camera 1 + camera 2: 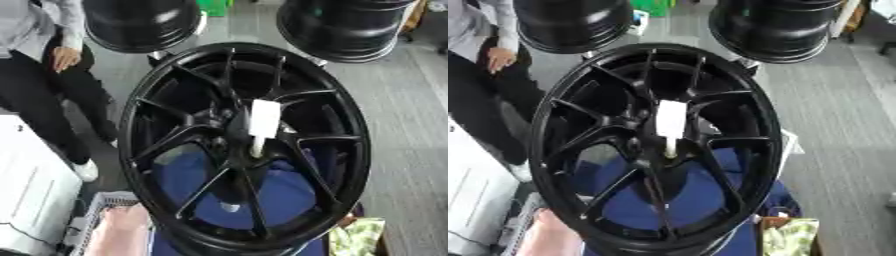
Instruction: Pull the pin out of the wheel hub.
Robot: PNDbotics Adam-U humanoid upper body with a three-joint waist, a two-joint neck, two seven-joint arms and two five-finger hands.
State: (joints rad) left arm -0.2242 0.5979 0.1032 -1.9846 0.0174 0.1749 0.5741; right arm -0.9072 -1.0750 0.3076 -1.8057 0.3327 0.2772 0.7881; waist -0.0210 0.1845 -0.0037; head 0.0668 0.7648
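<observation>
**Pin still sitting in the wheel hub, nothing started**

The pin (263,125), a white piece with a thinner stem below, stands at the centre of the black wheel hub (175,85), where the spokes meet. The hub rests tilted on a blue surface (289,192), its lower rim toward the near edge. I see neither of my hands in either view, so I cannot say if they are open or closed. I judge that the whole pull is left: reach in, grasp, draw out.
</observation>
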